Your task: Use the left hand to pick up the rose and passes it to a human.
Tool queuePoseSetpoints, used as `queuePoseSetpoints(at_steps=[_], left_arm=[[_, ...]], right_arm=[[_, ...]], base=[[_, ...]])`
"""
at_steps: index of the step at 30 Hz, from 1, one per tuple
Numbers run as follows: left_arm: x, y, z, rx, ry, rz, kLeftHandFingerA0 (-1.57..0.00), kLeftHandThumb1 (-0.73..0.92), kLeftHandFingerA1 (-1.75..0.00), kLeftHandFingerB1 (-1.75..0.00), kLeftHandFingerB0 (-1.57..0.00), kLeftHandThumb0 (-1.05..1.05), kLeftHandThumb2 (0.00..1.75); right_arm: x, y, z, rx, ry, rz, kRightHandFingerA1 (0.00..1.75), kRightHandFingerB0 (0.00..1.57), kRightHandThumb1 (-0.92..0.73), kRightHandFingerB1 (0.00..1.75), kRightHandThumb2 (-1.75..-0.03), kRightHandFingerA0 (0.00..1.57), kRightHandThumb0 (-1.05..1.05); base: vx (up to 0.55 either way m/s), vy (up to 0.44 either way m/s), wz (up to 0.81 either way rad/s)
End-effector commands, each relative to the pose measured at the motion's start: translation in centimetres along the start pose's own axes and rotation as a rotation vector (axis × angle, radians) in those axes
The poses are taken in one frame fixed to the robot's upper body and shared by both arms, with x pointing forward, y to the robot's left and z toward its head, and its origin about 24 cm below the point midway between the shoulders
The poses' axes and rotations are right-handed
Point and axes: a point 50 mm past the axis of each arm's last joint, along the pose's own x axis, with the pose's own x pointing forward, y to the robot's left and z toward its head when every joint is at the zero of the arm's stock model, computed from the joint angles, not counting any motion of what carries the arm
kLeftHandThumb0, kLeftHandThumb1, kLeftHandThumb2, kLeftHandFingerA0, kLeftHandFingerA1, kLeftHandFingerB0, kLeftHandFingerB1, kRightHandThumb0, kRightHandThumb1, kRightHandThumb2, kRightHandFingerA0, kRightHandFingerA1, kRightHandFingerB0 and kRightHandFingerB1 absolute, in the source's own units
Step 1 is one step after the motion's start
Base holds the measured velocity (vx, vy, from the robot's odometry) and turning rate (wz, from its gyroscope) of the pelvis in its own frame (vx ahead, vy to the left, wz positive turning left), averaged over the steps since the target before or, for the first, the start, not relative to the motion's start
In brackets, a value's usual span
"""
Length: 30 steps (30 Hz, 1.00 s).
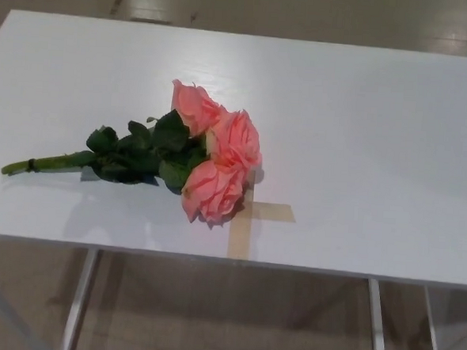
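We find no text, label, brand, number or printed sign that can be read anywhere in the head view. The only mark we can make out is a plain cross of tan tape (251,216) stuck flat on the white rectangular surface (363,135), and it carries no writing. No fingers show, so we cannot place it against them.

table (364,112): white, metal legs | tape cross (251,216): near front edge | floor (233,318): beige
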Motion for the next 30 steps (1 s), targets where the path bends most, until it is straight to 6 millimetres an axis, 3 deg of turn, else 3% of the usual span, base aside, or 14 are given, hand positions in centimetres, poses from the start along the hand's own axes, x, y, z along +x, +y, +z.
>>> queuePoseSetpoints(at_steps=[1, 3, 5, 7, 11, 12, 14, 15, 20, 22, 23, 27, 28, 30], left_arm=[[-0.1, -0.2, -0.8, -0.036, 0.008, -0.027, -0.30, 0.59, -0.33, -0.30, -0.26, -0.70, 0.59], [-0.1, -0.2, -0.5, -0.074, -0.023, -0.058, -0.19, 0.47, -0.39, -0.36, -0.15, -0.77, 0.76], [-0.2, -0.3, -0.7, -0.084, -0.032, -0.074, -0.24, 0.55, -0.31, -0.28, -0.18, -0.73, 0.58], [-0.2, -0.2, -0.4, -0.087, -0.050, -0.092, -0.18, 0.44, -0.38, -0.35, -0.12, -0.73, 0.73], [-0.2, 0.0, 0.3, -0.077, -0.084, -0.126, -0.17, 0.42, -0.38, -0.34, -0.09, -0.70, 0.72], [-0.2, 0.1, 0.5, -0.074, -0.100, -0.147, 0.00, 0.20, -0.47, -0.47, 0.00, -0.34, 0.83], [-0.2, 0.3, 1.5, -0.073, -0.146, -0.194, 0.00, 0.17, -0.47, -0.48, 0.00, -0.33, 0.81], [-0.3, 0.1, 1.7, -0.056, -0.169, -0.229, -0.10, 0.39, -0.37, -0.26, -0.07, -0.67, 0.72], [-0.9, 0.3, 1.9, -0.009, -0.249, -0.296, -0.05, 0.38, -0.32, -0.24, -0.07, -0.61, 0.74], [-4.4, 1.3, 3.2, 0.146, -0.502, -0.398, -0.06, 0.39, -0.31, -0.34, -0.12, -0.64, 0.71], [-5.4, 1.4, 3.2, 0.165, -0.543, -0.411, -0.02, 0.17, -0.50, -0.45, 0.00, -0.32, 0.80], [-7.1, 1.6, 3.3, 0.189, -0.588, -0.431, -0.02, 0.17, -0.50, -0.45, 0.00, -0.32, 0.80], [-9.0, 2.0, 3.4, 0.194, -0.676, -0.475, -0.15, 0.38, -0.39, -0.37, -0.23, -0.61, 0.68], [-13.7, 2.8, 3.8, 0.249, -0.857, -0.592, -0.17, 0.39, -0.39, -0.39, -0.26, -0.60, 0.68]], right_arm=[[-0.1, 0.0, -0.9, -0.015, 0.014, -0.003, 0.40, 0.49, -0.79, 0.37, -0.64, 0.56, -0.42], [-0.1, -0.1, -0.9, 0.016, 0.012, -0.003, 0.37, 0.39, -0.74, 0.34, -0.63, 0.46, -0.48], [-0.1, 0.0, -1.0, 0.015, 0.013, 0.000, 0.37, 0.38, -0.73, 0.33, -0.62, 0.46, -0.49], [-0.1, 0.0, -0.8, 0.015, 0.008, 0.001, 0.37, 0.36, -0.71, 0.33, -0.62, 0.47, -0.50], [-0.1, 0.0, -0.8, 0.009, 0.005, 0.002, 0.37, 0.35, -0.70, 0.33, -0.62, 0.47, -0.51], [-0.1, 0.0, -0.8, 0.002, 0.004, 0.002, 0.37, 0.36, -0.70, 0.33, -0.62, 0.47, -0.51], [0.0, -0.3, -0.4, 0.001, -0.004, -0.002, 0.37, 0.36, -0.70, 0.33, -0.62, 0.47, -0.51], [-0.1, -0.3, -0.8, 0.000, 0.005, -0.001, 0.37, 0.36, -0.70, 0.33, -0.62, 0.47, -0.51], [-0.1, -0.4, -1.3, 0.002, 0.019, 0.000, 0.37, 0.36, -0.70, 0.33, -0.61, 0.47, -0.50], [-0.1, -0.6, -1.2, 0.012, 0.023, -0.006, 0.37, 0.36, -0.69, 0.33, -0.61, 0.47, -0.49], [-0.1, -0.6, -1.2, 0.009, 0.026, -0.007, 0.37, 0.36, -0.69, 0.33, -0.61, 0.47, -0.49], [-0.1, -0.6, -1.3, 0.004, 0.029, -0.007, 0.37, 0.36, -0.69, 0.33, -0.61, 0.47, -0.49], [-0.1, -0.6, -1.4, -0.002, 0.031, -0.008, 0.37, 0.36, -0.69, 0.33, -0.61, 0.47, -0.49], [-0.2, -0.3, -2.1, -0.016, 0.044, -0.005, 0.37, 0.36, -0.69, 0.33, -0.61, 0.47, -0.48]], base=[[0.00, 0.000, 0.00], [0.00, 0.000, 0.00], [0.00, 0.000, 0.00], [0.00, 0.000, 0.00], [0.00, 0.000, 0.00], [0.00, 0.000, 0.00], [0.00, 0.000, 0.00], [0.00, 0.000, 0.00], [0.00, 0.000, 0.00], [0.00, 0.000, 0.00], [0.00, 0.000, 0.00], [0.00, 0.000, 0.00], [0.00, 0.000, 0.00], [0.00, 0.000, 0.00]])
